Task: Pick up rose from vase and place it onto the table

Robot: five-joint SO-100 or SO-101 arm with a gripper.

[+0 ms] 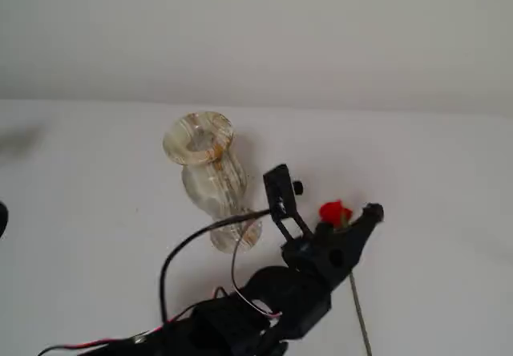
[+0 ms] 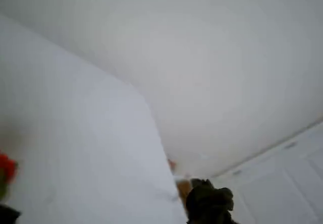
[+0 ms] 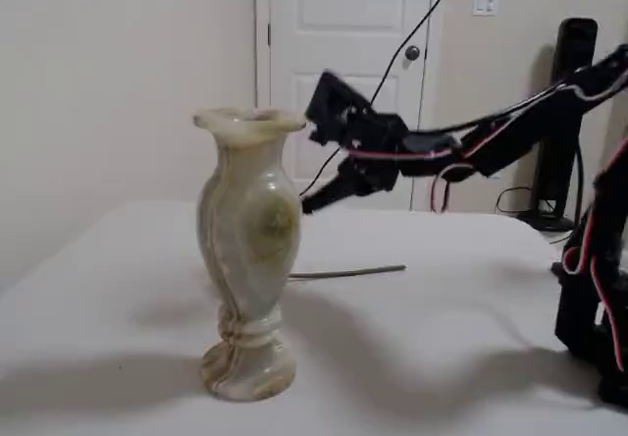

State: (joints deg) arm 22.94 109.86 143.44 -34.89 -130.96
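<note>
One rose (image 1: 335,212), clear of the vase (image 1: 210,178), lies on the table (image 1: 449,180) with its stem running back under the gripper (image 1: 346,221), which is open.

The upright vase (image 1: 210,180) is the only obstacle; the white table (image 1: 441,180) lies open around it.

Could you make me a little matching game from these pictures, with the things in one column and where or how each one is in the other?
Things:
1. rose
2. vase
3. gripper
4. table

States:
A. stands upright with nothing in it
B. plain white surface under everything
C. black, well above the red bloom
D. out of the vase, red bloom below the arm's tip, thin stem trailing away

Pairs: 1-D, 2-A, 3-C, 4-B
</note>
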